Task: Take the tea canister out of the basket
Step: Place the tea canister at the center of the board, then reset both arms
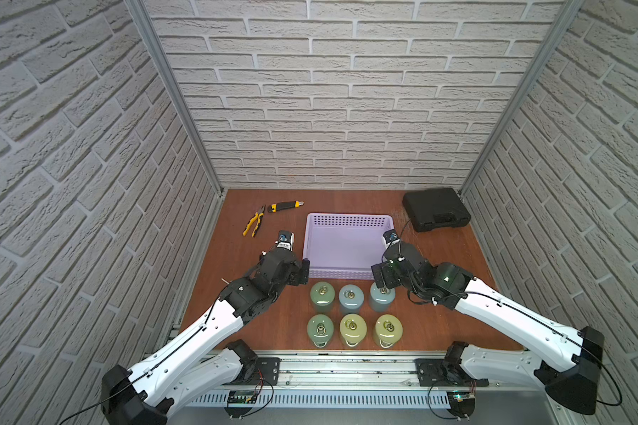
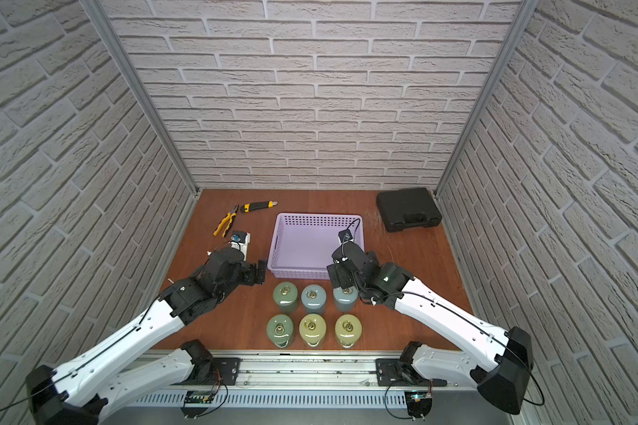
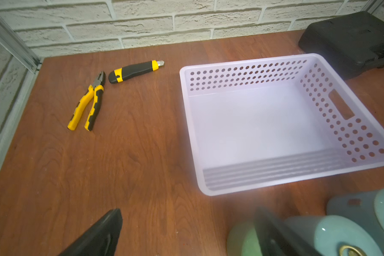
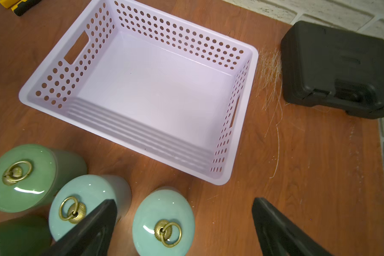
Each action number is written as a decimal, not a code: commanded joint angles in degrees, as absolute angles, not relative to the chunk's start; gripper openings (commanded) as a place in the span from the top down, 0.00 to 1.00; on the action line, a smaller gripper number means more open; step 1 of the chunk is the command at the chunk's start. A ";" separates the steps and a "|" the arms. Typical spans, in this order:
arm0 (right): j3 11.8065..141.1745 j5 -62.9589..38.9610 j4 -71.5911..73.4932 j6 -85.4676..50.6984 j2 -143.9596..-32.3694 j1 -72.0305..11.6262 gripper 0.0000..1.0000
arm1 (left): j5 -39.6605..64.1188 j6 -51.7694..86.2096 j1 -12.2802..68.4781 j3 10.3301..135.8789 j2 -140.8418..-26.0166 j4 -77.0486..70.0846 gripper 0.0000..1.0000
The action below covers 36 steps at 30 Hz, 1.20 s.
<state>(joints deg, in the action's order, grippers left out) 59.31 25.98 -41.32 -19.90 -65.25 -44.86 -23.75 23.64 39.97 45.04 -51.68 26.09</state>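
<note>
- The basket [image 1: 349,220] is empty in every view. All 6 canisters stand upright on the counter [image 1: 431,331] just in front of it, in 2 rows of 3, so I judge the task as good as done.
- My left claw [image 3: 189,212] is spread wide and holds nothing. It sits by the basket's near left corner, with 1 finger close beside the green canister [image 1: 322,296] of the back row.
- My right claw [image 4: 184,201] is spread and empty too, hanging above the end canister [image 1: 382,296] of the back row.
- Risk 1: if I pull the right arm back low, a finger may clip that lid and tip the end canister into the middle canister [image 1: 351,298]. The rows stand close together, so 1 fall could take others down.
- Risk 2: the canisters look glazed and smooth, so a bump would likely slide or roll them toward the counter's front edge.
- Risk 3: a sideways swing of the left arm could shove the basket or nudge the green canister.
- Risk 4: the brass ring on each lid could snag a finger passing low.
- The pliers [image 1: 254,220], knife [image 1: 285,206] and case [image 1: 435,209] lie well apart from both claws, and I expect no trouble there.
- Writing: I read no brand or label on the canisters, basket, knife or case. A small dark marking on the left wrist in a top view is too small to read.
</note>
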 commanded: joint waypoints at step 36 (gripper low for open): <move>34.62 11.08 3.42 -5.53 -59.45 -4.86 0.01 | 5.48 4.17 -9.99 21.54 -76.35 -40.64 0.02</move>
